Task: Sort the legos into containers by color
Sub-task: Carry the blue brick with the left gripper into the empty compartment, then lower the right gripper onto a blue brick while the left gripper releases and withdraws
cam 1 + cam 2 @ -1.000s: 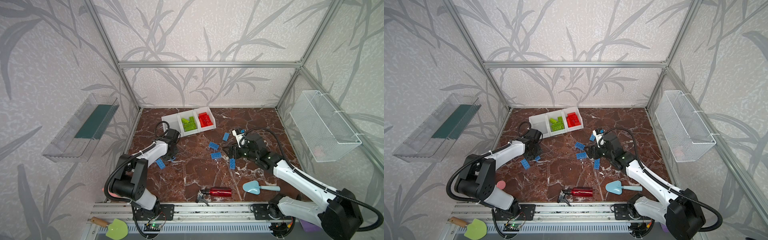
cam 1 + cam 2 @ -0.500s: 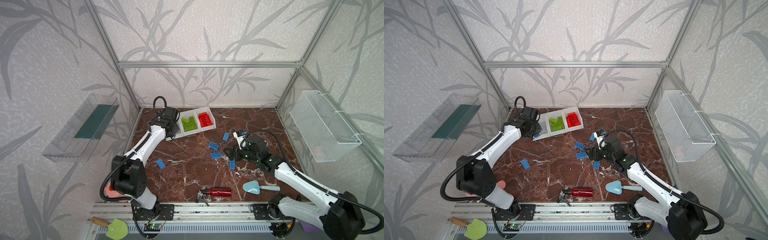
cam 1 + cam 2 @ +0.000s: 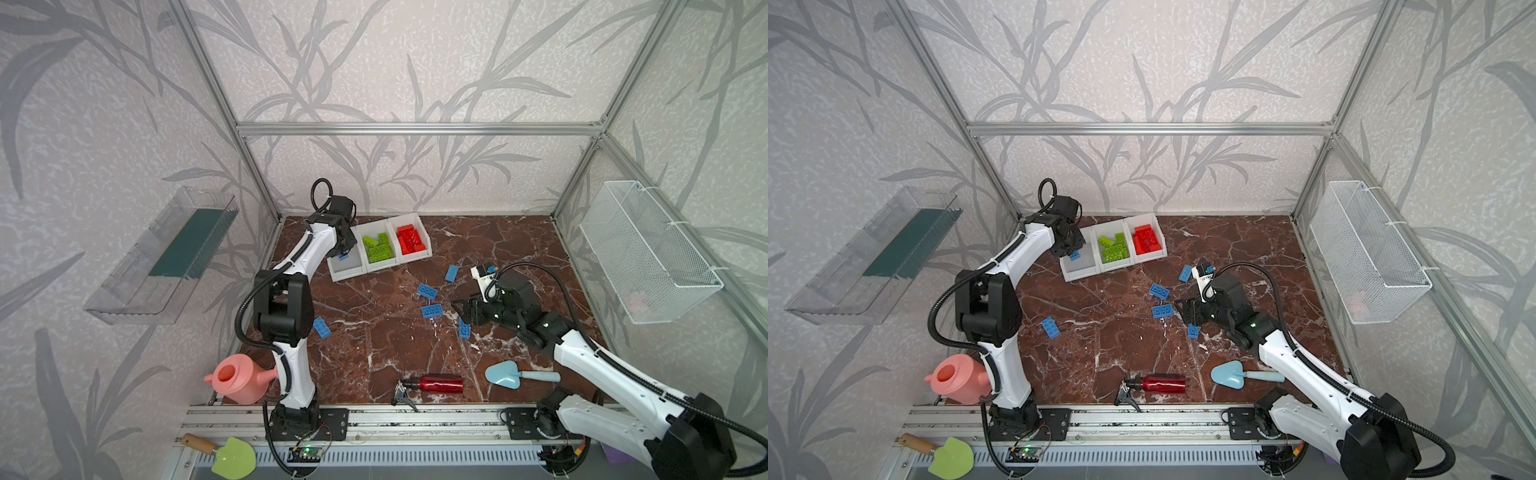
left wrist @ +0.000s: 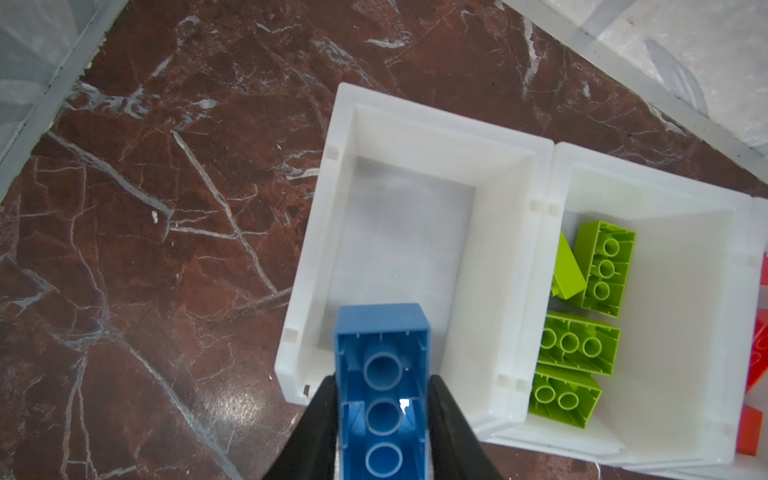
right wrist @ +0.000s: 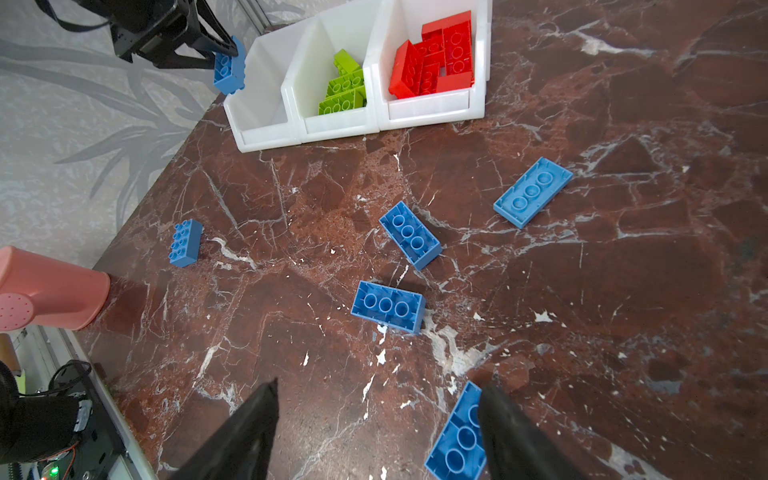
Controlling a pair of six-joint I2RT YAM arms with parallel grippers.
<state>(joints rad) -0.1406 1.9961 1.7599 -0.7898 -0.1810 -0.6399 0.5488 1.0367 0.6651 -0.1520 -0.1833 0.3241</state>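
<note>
The left pincer (image 4: 382, 419) was clamped on a blue brick (image 4: 381, 365), with a black finger (image 4: 320, 428) pressed against each long side. The brick's long axis ran in line with the fingers. Its hollow underside faced the wrist camera, and its free end stuck out past the fingertips over the open top of the left bin (image 4: 490, 257). In both top views this pincer hung at the far left of the counter (image 3: 374, 353). Joined on the right, the middle bin (image 3: 380, 266) held lime green bricks (image 3: 377, 250), and the right bin (image 3: 415, 258) held red bricks (image 3: 409, 243).

The right pincer (image 5: 376, 390) stood with its jaws apart, well above the counter right of the middle. A second blue brick (image 5: 457, 440) lay hollow side up below one finger (image 5: 511, 436). Its long axis ran roughly near to far. Three loose blue bricks (image 3: 432, 311) lay farther off, to the left and beyond. A studded blue brick (image 3: 322, 327) lay slanted near the left arm.
</note>
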